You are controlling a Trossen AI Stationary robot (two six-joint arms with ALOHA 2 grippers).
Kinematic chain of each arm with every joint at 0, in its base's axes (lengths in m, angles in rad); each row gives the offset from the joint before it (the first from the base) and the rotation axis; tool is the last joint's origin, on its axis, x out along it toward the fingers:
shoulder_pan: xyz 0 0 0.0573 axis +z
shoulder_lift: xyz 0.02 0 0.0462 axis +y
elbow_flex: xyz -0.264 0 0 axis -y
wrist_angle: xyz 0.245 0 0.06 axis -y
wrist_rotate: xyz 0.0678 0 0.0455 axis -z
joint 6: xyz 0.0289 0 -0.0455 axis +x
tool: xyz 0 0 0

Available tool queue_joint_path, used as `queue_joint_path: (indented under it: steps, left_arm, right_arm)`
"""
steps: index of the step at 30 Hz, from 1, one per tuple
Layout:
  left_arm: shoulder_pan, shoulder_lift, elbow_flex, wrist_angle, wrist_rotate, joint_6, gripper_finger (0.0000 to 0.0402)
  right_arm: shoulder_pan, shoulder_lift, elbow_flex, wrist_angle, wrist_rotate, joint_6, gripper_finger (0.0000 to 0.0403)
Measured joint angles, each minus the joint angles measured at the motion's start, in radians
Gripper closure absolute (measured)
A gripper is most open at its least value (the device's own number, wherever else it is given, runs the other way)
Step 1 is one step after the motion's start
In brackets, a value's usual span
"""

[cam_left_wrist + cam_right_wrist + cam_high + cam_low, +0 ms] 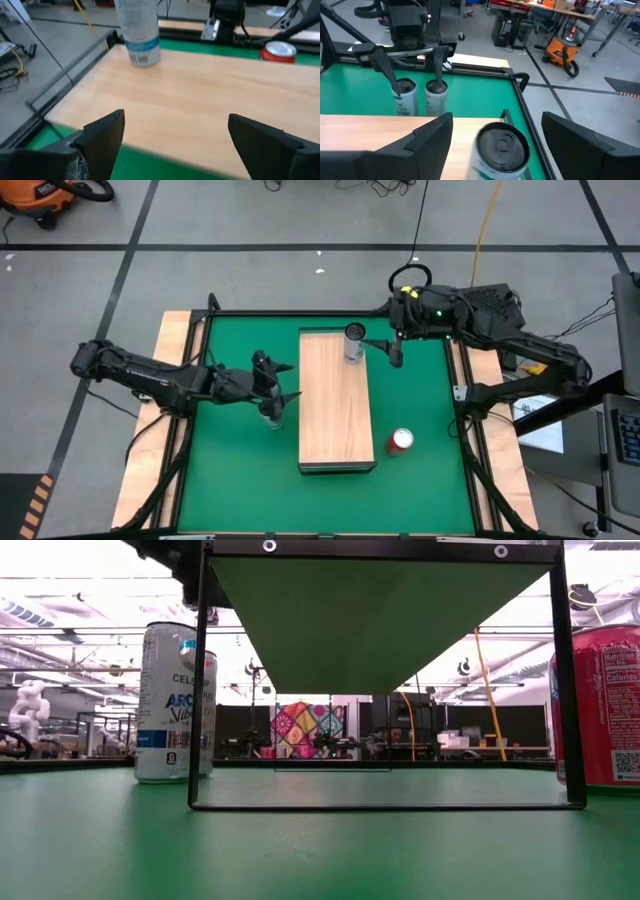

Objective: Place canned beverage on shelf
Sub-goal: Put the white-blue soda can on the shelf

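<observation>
- The white can [354, 343] stands upright on the far end of the shelf [334, 415], just ahead of the right gripper [395, 356], whose jaws are apart; a careless swing could topple it
- The left gripper [272, 392] hovers beside the shelf, jaws apart above a second can [273, 416]
- The red can [400, 442] waits on the green tabletop [420, 410]

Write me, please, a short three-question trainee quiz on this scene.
1. True or false: the red drinks can stands on the long light-wood shelf board.
2. Which is nearer the white-and-blue can on the shelf? A the left pincer; B the right pincer.
3. Fill in: both pincers are ___ (open or shut).
Key: 1 false, it stands on the green tabletop; 2 B; 3 open.
</observation>
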Motion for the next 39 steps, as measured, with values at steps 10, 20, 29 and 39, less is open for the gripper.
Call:
queue_joint_path:
  steps: [10,20,29,39]
  left_arm:
    - [-0.19,-0.063,0.0,-0.141,-0.069,-0.086,0.0047]
    - [-0.274,-0.063,0.011,-0.335,-0.071,-0.175,0.0047]
    - [-0.263,-0.064,0.017,-0.512,-0.072,-0.255,0.0047]
    - [-0.264,-0.064,0.017,-0.538,-0.063,-0.257,0.0047]
  right_arm:
    - [0.212,-0.009,-0.028,-0.022,0.165,0.005,0.0108]
    - [0.427,-0.009,-0.088,-0.02,0.345,0.056,0.0108]
    - [0.571,-0.006,-0.203,0.093,0.419,0.077,0.0108]
    - [0.604,-0.005,-0.317,0.241,0.418,0.062,0.0108]
